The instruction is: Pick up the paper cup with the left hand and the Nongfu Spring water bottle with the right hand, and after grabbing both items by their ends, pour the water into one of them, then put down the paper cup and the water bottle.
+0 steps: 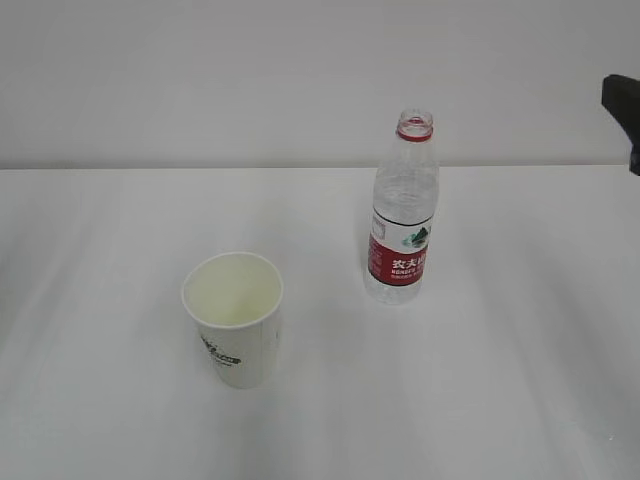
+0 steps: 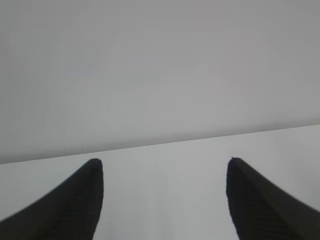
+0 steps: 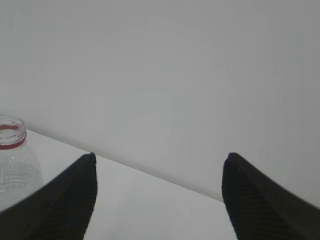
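At frame's right edge, right hand (image 1: 622, 120) cropped; left hand (image 2: 165, 165) likewise spread, empty.

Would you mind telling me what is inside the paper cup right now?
The paper cup stands upright and open; only its pale inner wall shows, with no visible contents. Clear water could not be ruled out from this slanted exterior view.
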Available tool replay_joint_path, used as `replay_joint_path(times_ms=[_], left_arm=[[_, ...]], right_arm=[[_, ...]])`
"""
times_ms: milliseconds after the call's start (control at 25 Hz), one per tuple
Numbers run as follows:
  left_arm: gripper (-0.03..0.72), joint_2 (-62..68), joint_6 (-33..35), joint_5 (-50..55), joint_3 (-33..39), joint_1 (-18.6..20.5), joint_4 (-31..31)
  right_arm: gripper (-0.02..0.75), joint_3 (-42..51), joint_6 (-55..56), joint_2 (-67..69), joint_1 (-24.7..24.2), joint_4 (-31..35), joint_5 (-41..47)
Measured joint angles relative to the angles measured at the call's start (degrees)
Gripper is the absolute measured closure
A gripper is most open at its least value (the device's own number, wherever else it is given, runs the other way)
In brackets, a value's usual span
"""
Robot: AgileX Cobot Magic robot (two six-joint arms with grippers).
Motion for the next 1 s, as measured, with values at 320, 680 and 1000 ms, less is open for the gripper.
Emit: replay_joint_path(times_ms=[320, 680, 1000], left_arm=[[0.129, 3.49, 0.0, -2.57, 0.77, 0.0, 0.0], [0.129, 3.76, 0.0, -17.95, 11.51, 0.0, 0.0], [0.129, 7.33, -2.99, -26.49, 16.41, -1.49, -0.34]], right_arm=[[0.15, 1.1, 7.48, 6.39, 0.0, -7.65, -6.24], [0.15, 7.12, 11.3, 10.26, 0.0, -8.03, -15.87], [0.15, 13.82, 15.52, 14.85, 0.0, -8.4, -26.52]])
